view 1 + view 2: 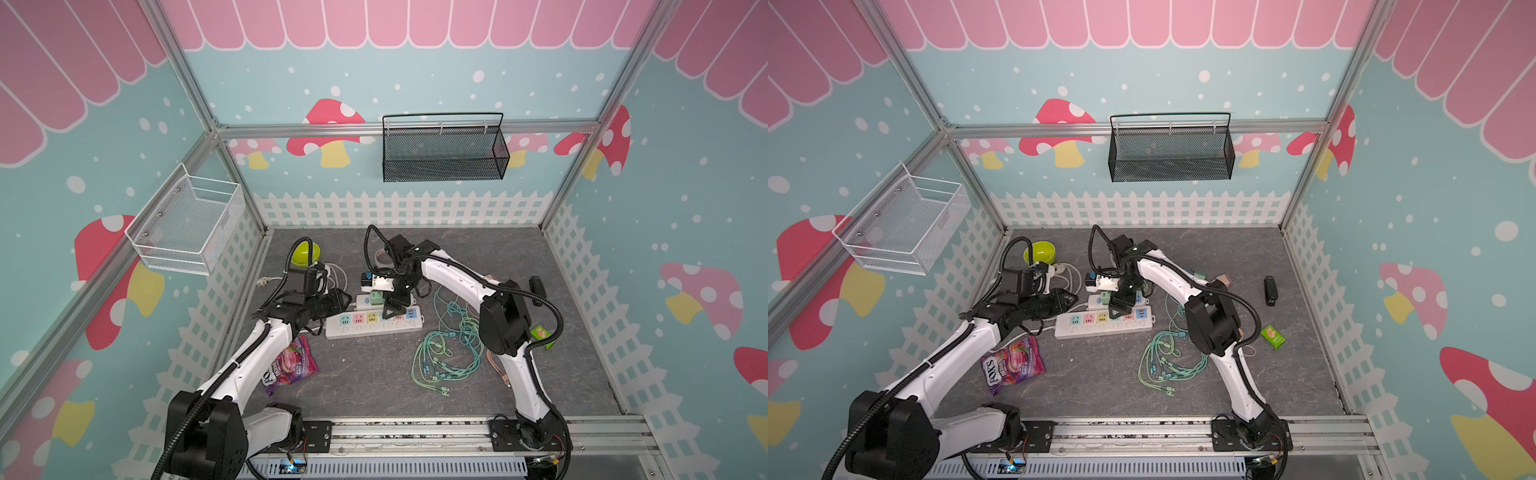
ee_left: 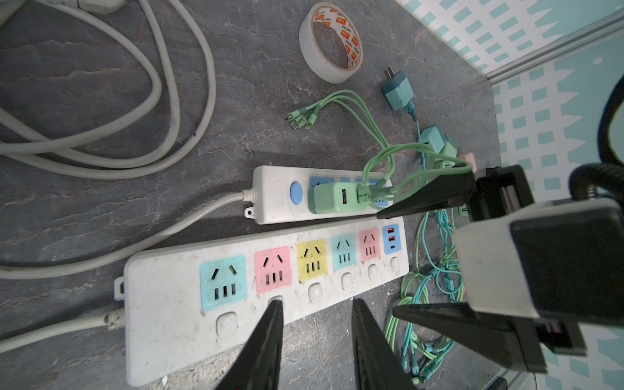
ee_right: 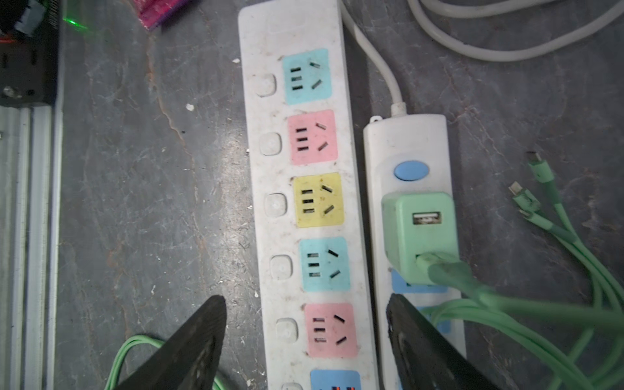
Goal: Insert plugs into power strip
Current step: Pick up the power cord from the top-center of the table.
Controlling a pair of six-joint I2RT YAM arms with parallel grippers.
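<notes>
Hovering right end effector [image 3: 304,299], jaws wide, empty: mint plug [image 3: 418,236] already seated in small power strip [image 3: 405,141] just beyond fingertip. Left end effector [image 2: 317,301] narrow, empty, over large strip [image 2: 158,314], seemingly ready to steady it.

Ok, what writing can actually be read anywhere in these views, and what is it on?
"FOX'S": on the purple candy bag, in both top views; its smaller print is blurred.
tape roll: orange labels inside the core, too blurred to read.
green packet: print too small to read.
</notes>
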